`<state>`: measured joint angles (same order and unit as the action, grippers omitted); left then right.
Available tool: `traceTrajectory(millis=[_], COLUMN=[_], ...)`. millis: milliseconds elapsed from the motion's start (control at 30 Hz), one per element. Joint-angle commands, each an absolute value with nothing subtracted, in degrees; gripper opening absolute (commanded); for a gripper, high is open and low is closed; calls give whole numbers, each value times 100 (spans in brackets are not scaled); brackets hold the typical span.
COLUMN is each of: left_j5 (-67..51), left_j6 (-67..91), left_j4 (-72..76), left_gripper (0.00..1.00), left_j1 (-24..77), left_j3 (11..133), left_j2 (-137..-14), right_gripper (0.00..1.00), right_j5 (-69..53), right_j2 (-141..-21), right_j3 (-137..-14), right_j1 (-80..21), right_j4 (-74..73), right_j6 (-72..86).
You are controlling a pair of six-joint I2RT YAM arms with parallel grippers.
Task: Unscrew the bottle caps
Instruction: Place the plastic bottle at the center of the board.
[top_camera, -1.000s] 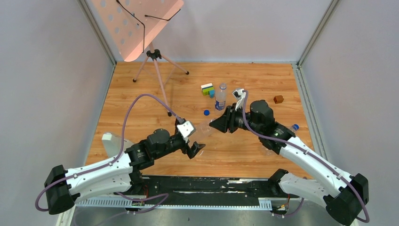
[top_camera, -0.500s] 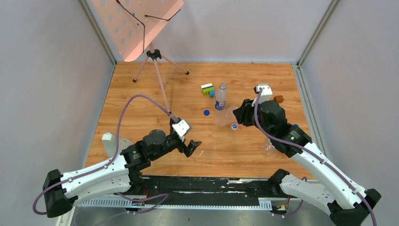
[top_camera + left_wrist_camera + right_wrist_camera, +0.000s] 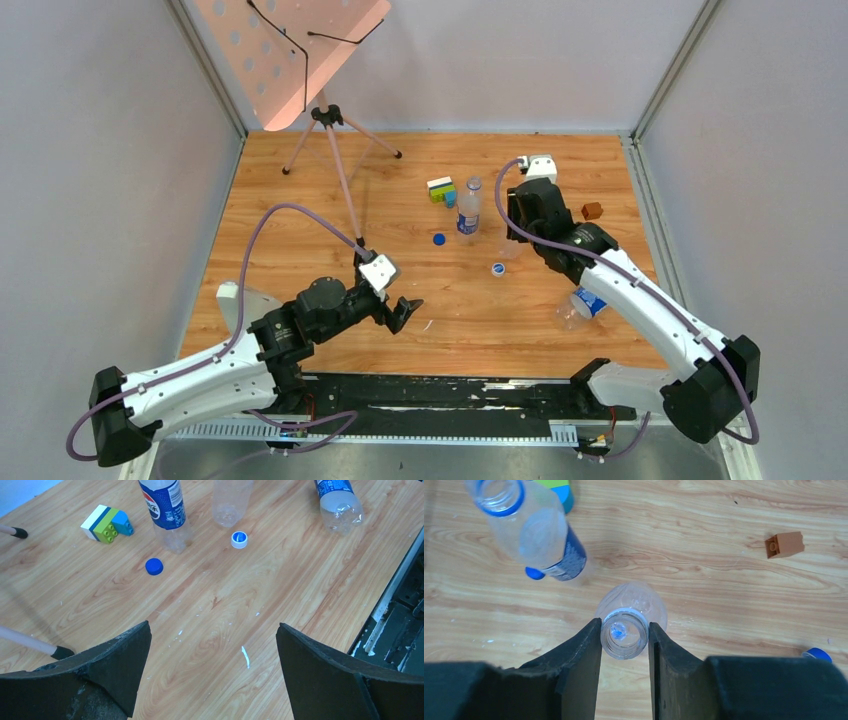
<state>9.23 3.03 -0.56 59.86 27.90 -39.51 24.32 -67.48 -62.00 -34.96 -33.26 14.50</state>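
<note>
The right gripper [image 3: 625, 630] is clamped on the open neck of an unlabelled clear bottle [image 3: 631, 597], which stands upright just beside the labelled bottle [image 3: 167, 507]. The labelled bottle is upright too, with its mouth open. A dark blue cap [image 3: 154, 566] and a whitish cap [image 3: 239, 539] lie near it on the wooden table [image 3: 300, 220], which has grey walls [image 3: 90, 150] around it. A third bottle [image 3: 581, 304] lies on its side, well apart from the labelled bottle. A toy block cluster [image 3: 106, 523] sits near the labelled bottle and a brown cube [image 3: 784, 544] farther away. The left gripper [image 3: 212, 640] hangs well apart from it, fingers spread wide and holding nothing.
</note>
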Motion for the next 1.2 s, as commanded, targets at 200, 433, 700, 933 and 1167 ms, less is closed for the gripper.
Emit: traceTrajectory(millis=[200, 433, 700, 933, 1167], left_j5=[997, 994, 980, 958, 949], left_j6=[397, 394, 438, 462, 439], left_j4=[-115, -41, -164, -241, -181], left_gripper=[100, 100, 100, 100, 100], left_j1=[5977, 5978, 5980, 5978, 5977], left_j3=[2837, 2802, 2934, 2961, 2896], left_j2=[-3880, -3939, -4054, -4022, -3967], right_gripper=[13, 25, 32, 38, 42], right_j5=[1897, 1744, 1609, 1546, 1509], right_j2=[-7206, -7392, -7519, -7563, -7518], right_j3=[-6452, -6432, -6425, -6441, -6471], right_j1=[-2807, -2623, -2577, -2558, -2558], right_j4=[-2599, -2550, -2518, -2501, -2509], right_j6=[1279, 1310, 1283, 1292, 1301])
